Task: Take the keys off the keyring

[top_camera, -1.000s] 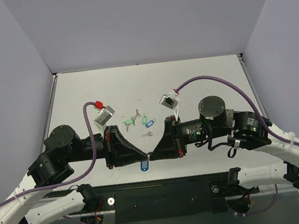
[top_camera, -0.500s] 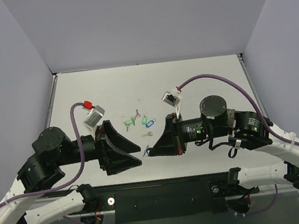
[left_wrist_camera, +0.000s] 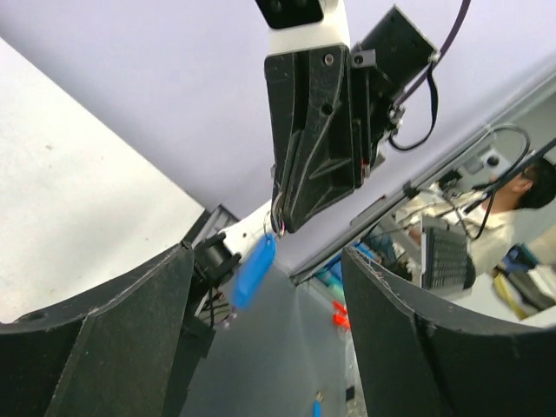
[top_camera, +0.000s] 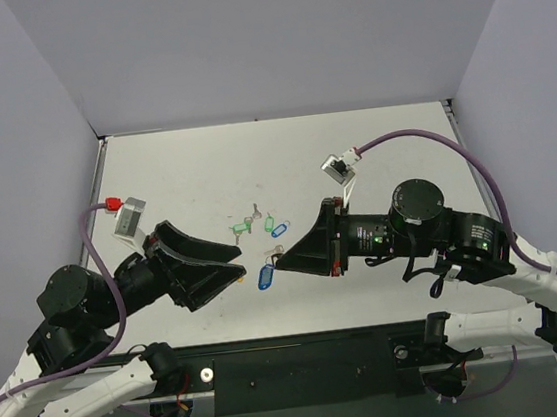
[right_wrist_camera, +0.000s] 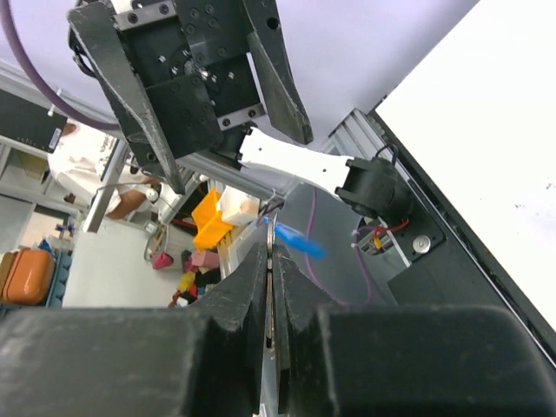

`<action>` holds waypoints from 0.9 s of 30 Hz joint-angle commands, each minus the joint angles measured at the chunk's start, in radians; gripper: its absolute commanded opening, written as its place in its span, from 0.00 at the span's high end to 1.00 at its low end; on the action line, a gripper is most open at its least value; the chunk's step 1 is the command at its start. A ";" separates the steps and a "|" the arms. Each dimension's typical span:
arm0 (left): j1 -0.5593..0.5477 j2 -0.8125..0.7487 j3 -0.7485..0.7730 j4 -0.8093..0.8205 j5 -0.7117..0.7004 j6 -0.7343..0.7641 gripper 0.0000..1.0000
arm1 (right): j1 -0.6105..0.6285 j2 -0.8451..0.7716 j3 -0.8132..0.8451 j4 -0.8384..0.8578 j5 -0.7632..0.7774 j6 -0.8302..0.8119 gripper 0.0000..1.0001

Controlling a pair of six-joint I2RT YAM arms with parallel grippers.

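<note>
My right gripper (top_camera: 279, 262) is shut on a thin silver key (right_wrist_camera: 272, 233), seen edge-on between its pads. The keyring's blue tag (top_camera: 265, 277) dangles from that key high above the table's middle; the ring itself is too small to make out. In the left wrist view the blue tag (left_wrist_camera: 253, 273) hangs under the right gripper's tip (left_wrist_camera: 282, 221). My left gripper (top_camera: 235, 272) stands open just left of the tag, holding nothing. The right wrist view shows the tag (right_wrist_camera: 294, 241) beside the key, with the left gripper's spread fingers (right_wrist_camera: 282, 95) beyond it.
On the table's middle lie two green tags (top_camera: 242, 229) (top_camera: 269, 223), another blue tag (top_camera: 279, 230) and loose silver keys (top_camera: 256, 211) (top_camera: 276, 250). White walls bound the table on three sides.
My left gripper has opened, let go at the meeting point and drawn back to the left. The right gripper has moved a little with the key and blue tag.
</note>
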 commanded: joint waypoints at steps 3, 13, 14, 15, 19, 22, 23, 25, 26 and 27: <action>-0.005 0.014 -0.080 0.253 -0.060 -0.094 0.23 | -0.004 -0.010 -0.033 0.171 0.072 0.043 1.00; -0.006 0.080 -0.119 0.411 0.001 -0.144 0.30 | -0.005 -0.013 -0.033 0.200 0.087 0.051 1.00; -0.008 0.083 -0.119 0.415 0.001 -0.146 0.32 | -0.005 -0.016 -0.036 0.200 0.089 0.049 1.00; -0.006 0.085 -0.125 0.424 0.001 -0.151 0.32 | -0.004 -0.019 -0.036 0.200 0.090 0.046 1.00; -0.006 0.080 -0.143 0.442 0.000 -0.164 0.36 | -0.004 -0.027 -0.044 0.202 0.101 0.044 1.00; -0.006 0.080 -0.149 0.450 0.001 -0.169 0.40 | -0.004 -0.033 -0.047 0.202 0.105 0.041 1.00; -0.006 0.081 -0.149 0.450 0.001 -0.172 0.41 | -0.007 -0.034 -0.047 0.202 0.105 0.040 1.00; -0.006 0.083 -0.148 0.451 0.007 -0.175 0.43 | -0.005 -0.040 -0.050 0.203 0.112 0.040 1.00; -0.006 0.083 -0.149 0.453 0.007 -0.174 0.44 | -0.005 -0.044 -0.051 0.203 0.118 0.040 1.00; -0.006 0.085 -0.149 0.454 0.007 -0.178 0.44 | -0.005 -0.045 -0.053 0.205 0.119 0.038 1.00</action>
